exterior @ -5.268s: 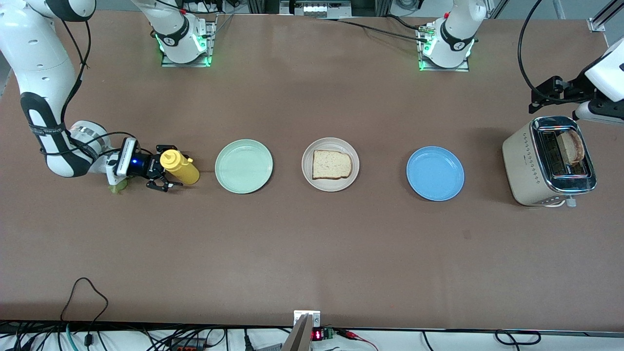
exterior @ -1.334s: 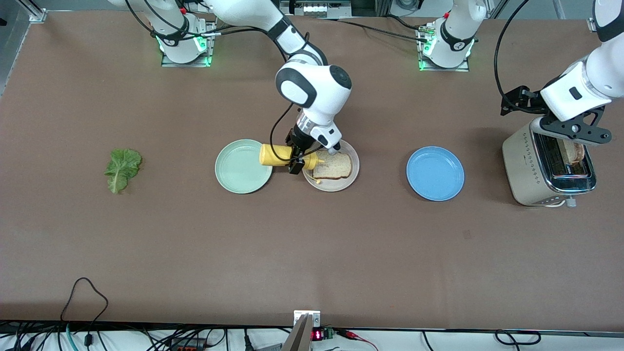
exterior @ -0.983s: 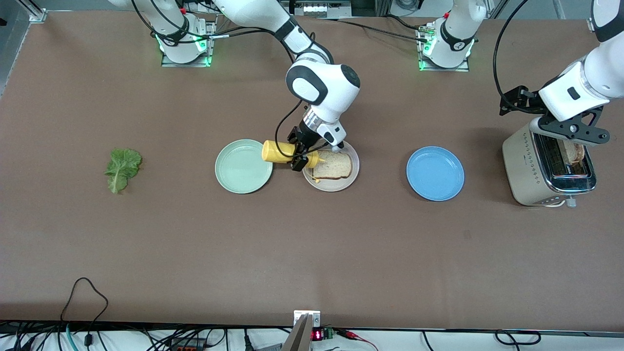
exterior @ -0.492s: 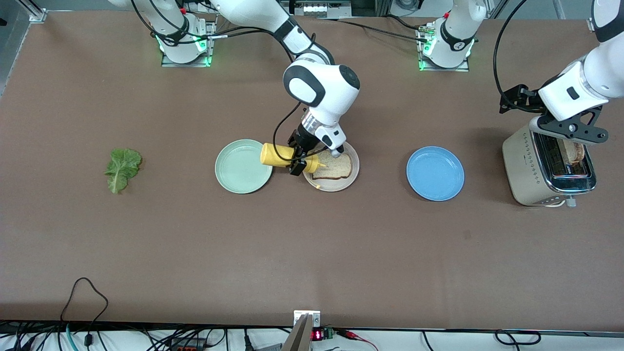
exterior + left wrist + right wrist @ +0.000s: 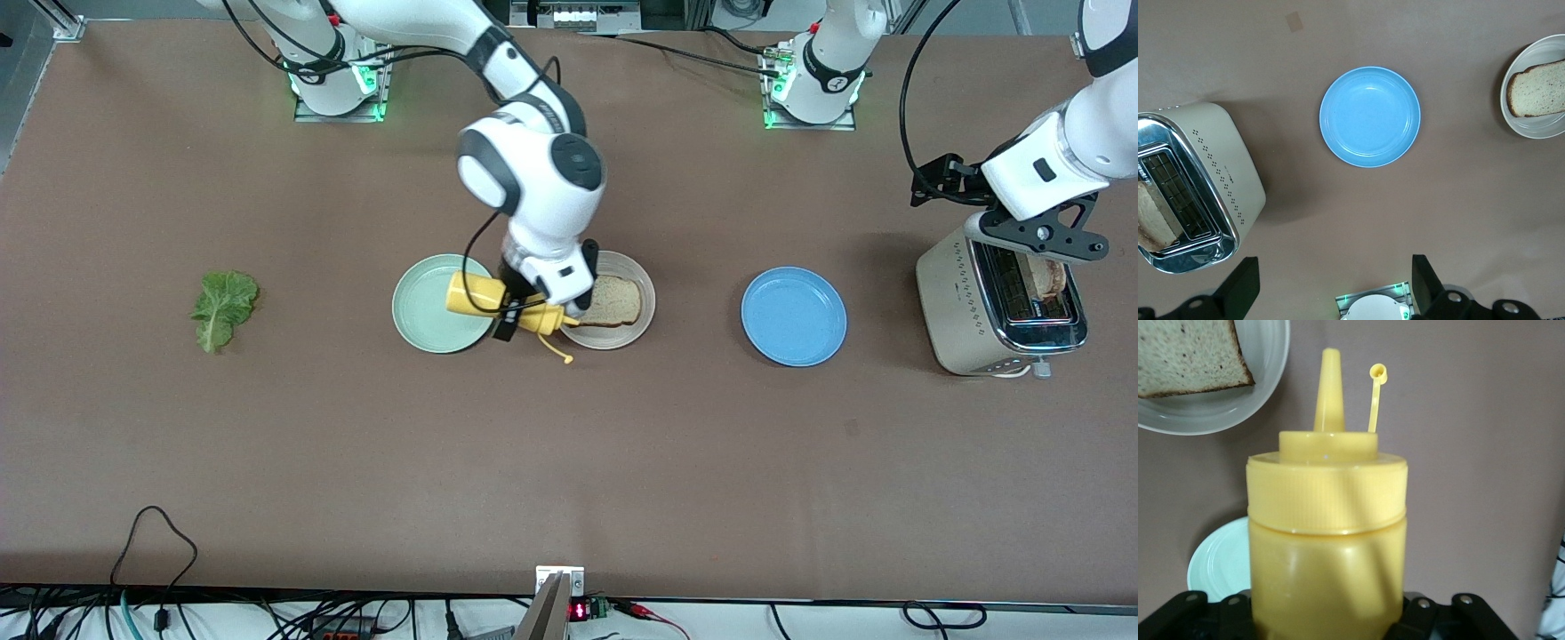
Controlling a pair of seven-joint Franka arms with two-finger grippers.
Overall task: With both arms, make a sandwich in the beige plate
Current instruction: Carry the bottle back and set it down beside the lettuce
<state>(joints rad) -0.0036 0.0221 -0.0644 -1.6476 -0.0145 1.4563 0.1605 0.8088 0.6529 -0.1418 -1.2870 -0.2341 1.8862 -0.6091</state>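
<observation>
Brown tabletop carries the round beige plate [image 5: 642, 307] with one bread slice [image 5: 613, 303], where the right gripper [image 5: 523, 302] clamps a yellow squeeze bottle [image 5: 487, 299], while the left gripper [image 5: 1331, 287] hangs wide-open over the cream toaster [image 5: 960, 311].

A single slice of bread [image 5: 612, 301] (light brown, darker crust) is lying flat in the beige plate [image 5: 629, 333], which is sitting between the two other plates.
</observation>
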